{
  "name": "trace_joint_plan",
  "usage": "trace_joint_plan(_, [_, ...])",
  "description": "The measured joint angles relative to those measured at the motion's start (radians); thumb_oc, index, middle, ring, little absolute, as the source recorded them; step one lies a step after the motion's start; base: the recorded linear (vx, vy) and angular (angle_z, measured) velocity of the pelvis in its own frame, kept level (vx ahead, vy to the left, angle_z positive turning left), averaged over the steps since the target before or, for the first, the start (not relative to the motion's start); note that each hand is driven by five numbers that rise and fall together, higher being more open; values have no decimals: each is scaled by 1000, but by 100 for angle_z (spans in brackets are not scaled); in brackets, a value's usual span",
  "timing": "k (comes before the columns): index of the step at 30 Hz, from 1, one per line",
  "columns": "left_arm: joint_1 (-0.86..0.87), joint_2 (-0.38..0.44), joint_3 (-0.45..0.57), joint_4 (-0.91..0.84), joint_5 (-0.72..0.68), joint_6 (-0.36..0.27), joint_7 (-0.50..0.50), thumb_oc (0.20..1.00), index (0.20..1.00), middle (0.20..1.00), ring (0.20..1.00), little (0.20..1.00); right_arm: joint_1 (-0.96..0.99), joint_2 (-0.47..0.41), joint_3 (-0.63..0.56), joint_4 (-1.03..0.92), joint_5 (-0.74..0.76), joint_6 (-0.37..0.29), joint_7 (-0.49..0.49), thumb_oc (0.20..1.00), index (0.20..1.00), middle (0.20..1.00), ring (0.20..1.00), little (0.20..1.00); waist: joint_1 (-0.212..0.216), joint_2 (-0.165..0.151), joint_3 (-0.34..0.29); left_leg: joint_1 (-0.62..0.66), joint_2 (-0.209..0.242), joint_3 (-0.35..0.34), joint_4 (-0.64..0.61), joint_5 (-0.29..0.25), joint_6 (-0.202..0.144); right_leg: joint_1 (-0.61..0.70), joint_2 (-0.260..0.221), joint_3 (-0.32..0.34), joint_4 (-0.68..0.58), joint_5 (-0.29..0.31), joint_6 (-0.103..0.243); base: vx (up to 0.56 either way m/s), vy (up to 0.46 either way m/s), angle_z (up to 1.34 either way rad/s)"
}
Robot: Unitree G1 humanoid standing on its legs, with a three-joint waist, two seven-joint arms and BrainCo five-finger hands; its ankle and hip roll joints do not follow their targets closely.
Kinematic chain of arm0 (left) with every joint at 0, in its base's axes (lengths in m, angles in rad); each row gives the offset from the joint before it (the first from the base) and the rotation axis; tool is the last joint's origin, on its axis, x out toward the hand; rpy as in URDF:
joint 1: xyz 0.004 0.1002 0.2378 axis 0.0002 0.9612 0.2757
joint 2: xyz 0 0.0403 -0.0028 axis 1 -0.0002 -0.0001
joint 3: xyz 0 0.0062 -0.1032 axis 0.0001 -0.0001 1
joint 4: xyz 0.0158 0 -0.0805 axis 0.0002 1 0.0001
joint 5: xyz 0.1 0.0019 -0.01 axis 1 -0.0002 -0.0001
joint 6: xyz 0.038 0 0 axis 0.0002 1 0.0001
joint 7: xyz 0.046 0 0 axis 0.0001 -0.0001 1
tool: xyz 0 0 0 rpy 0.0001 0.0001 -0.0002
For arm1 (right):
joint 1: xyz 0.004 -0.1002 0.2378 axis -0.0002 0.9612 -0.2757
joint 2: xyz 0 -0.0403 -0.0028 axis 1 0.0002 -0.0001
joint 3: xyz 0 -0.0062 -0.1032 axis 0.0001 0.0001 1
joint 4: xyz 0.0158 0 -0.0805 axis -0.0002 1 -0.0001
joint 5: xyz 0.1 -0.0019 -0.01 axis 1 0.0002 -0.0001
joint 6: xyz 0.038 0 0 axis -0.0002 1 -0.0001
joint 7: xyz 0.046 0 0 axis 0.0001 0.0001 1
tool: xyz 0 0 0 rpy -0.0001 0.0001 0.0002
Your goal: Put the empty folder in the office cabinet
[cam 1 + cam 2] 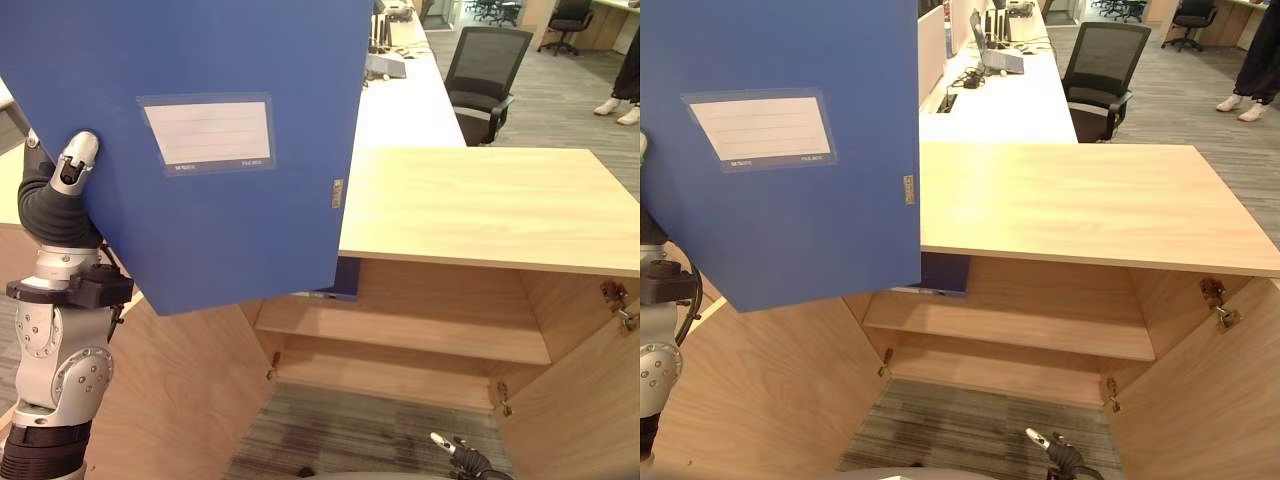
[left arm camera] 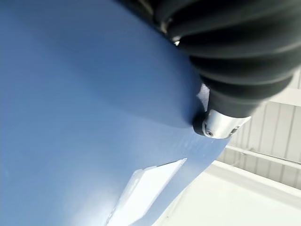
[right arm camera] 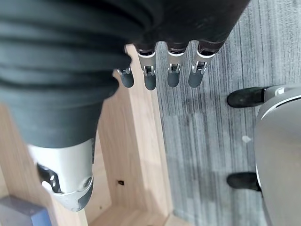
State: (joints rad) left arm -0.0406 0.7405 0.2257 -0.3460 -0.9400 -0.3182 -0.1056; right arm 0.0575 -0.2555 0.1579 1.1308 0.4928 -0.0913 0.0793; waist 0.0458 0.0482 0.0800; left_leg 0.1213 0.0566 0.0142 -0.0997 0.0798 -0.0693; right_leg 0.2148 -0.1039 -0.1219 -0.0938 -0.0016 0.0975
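The robot's left hand (image 1: 70, 165) holds a large blue folder (image 1: 215, 150) raised high in front of the head camera, thumb pressed on the cover's near face at its left edge and the rest of the grip hidden behind the board. The left forearm stands nearly upright below it, wrist cover bent toward the folder. A white label pocket (image 1: 208, 133) sits on the folder's face, and the folder tilts so its lower corner hangs in front of the cabinet's left side. Behind it stands the office cabinet (image 1: 480, 200), light wood, both doors swung open, one shelf (image 1: 400, 335) across its inside, with a blue folder on its left part. The right hand (image 3: 160, 75) hangs low near the carpet (image 3: 207, 132), fingers relaxed and holding nothing. A black office chair (image 1: 485, 75) stands beyond the cabinet beside a long white desk (image 1: 405, 100).
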Motion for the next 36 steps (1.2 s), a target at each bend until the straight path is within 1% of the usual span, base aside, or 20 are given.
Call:
trace_joint_plan(1, [9, 10, -1, 0, 0, 3, 0, 200, 200, 200, 200, 200, 7, -5, 19, -50, -1, 9, 0, 1000, 1000, 1000, 1000, 1000, -2, -1, 5, 0, 0, 0, 0, 0, 0, 0, 0, 0, 0, 0, 0, 0, 0, 0])
trace_joint_plan(2, [16, 14, -15, 1, 3, 17, -2, 200, 200, 200, 200, 200, 28, -18, 43, -178, -1, 12, 10, 1000, 1000, 1000, 1000, 1000, -7, -4, 12, 0, 0, 1, 0, 0, 0, -1, 0, 0, 0, 0, 0, 0, 0, 0])
trace_joint_plan(4, [19, 14, -33, 1, 3, 29, -3, 200, 200, 200, 200, 200, 36, -21, 42, -258, -1, 8, 12, 1000, 1000, 1000, 1000, 1000, -7, -6, 11, 0, 0, 2, 0, -3, -4, 0, -1, 0, -1, -1, 1, 0, 0, 0])
trace_joint_plan(5, [31, 13, -48, 1, 4, 40, -7, 200, 200, 200, 200, 200, 48, -33, 45, -361, -2, 10, 17, 1000, 1000, 1000, 1000, 1000, -9, -8, 12, 1, 0, 4, 0, -1, -2, -1, -1, 2, 0, 0, 0, 33, 8, -3])
trace_joint_plan(8, [49, 12, -80, 2, 8, 65, -12, 200, 200, 200, 200, 200, 60, -67, 44, -550, -2, -1, 30, 1000, 1000, 1000, 1000, 1000, -16, -9, 15, 0, 0, 5, 0, 0, 1, -3, -1, 4, 0, 0, 0, -14, 8, -2])
trace_joint_plan(9, [51, 12, -87, 2, 13, 78, -13, 200, 200, 200, 200, 200, 52, -73, 42, -584, -2, -9, 31, 1000, 1000, 1000, 1000, 1000, -20, -13, 15, 2, 0, 7, 1, 0, 1, -3, -1, 6, 1, 0, 0, 0, 0, 0])
trace_joint_plan(14, [55, 6, -131, 2, 50, 93, -8, 200, 200, 200, 200, 200, 56, -129, 57, -854, -2, -12, 51, 1000, 1000, 1000, 1000, 1000, -37, -15, 19, 3, 0, 15, 0, -1, 2, -4, -1, 12, 0, 0, 0, -3, 5, -3])
trace_joint_plan(16, [58, -2, -157, -1, 78, 107, -3, 200, 200, 200, 200, 200, 55, -137, 66, -911, -2, -12, 68, 1000, 1000, 1000, 1000, 1000, -39, -16, 20, 6, 1, 23, 0, -1, 2, -5, -2, 18, 0, 0, 0, -35, 3, -10])
trace_joint_plan(18, [79, -48, -166, -5, 126, 124, -1, 200, 200, 200, 200, 200, 58, -139, 81, -968, -2, -10, 85, 1000, 1000, 1000, 1000, 1000, -44, -16, 22, 6, 1, 32, 1, -1, 2, -11, -3, 28, 1, 1, 1, -7, 7, -12])
trace_joint_plan(22, [86, -75, -194, -5, 181, 148, -3, 200, 200, 200, 200, 200, 57, -139, 110, -985, -2, -4, 115, 1000, 1000, 1000, 1000, 1000, -49, -22, 26, 6, 1, 35, 2, -2, 3, -12, -4, 30, 1, 1, 2, -13, 2, -3])
trace_joint_plan(24, [86, -113, -196, -5, 202, 155, 0, 200, 200, 200, 200, 200, 54, -139, 136, -1025, -2, 10, 122, 1000, 1000, 1000, 1000, 1000, -49, -21, 32, 3, 1, 38, 1, -2, 3, -18, -4, 34, 0, 2, 2, -8, -3, -5])
trace_joint_plan(27, [93, -127, -200, -7, 211, 159, -1, 200, 200, 200, 200, 200, 53, -139, 163, -1063, -1, 21, 139, 1000, 1000, 1000, 1000, 1000, -49, -20, 34, 2, 1, 40, 1, -2, 3, -19, -4, 36, 0, 2, 2, -3, -1, -1])
trace_joint_plan(29, [94, -153, -218, -7, 221, 160, 0, 200, 200, 200, 200, 200, 43, -139, 189, -1088, 1, 21, 150, 1000, 1000, 1000, 1000, 1000, -51, -20, 36, 3, 1, 41, 1, -2, 3, -19, -4, 37, 1, 2, 2, 0, 0, 0])
trace_joint_plan(32, [94, -156, -252, -7, 226, 164, -8, 200, 200, 200, 200, 200, 25, -137, 213, -1096, 2, 30, 165, 1000, 1000, 1000, 1000, 1000, -51, -22, 42, 3, 1, 41, 1, -2, 3, -20, -4, 38, 0, 2, 2, 0, 0, 0])
trace_joint_plan(36, [94, -156, -261, -7, 242, 167, -12, 200, 200, 200, 200, 200, 9, -137, 235, -1096, 39, 39, 170, 1000, 1000, 1000, 1000, 1000, -50, -26, 46, 2, 1, 42, 1, -3, 4, -20, -4, 38, 0, 2, 2, 0, 0, 0])
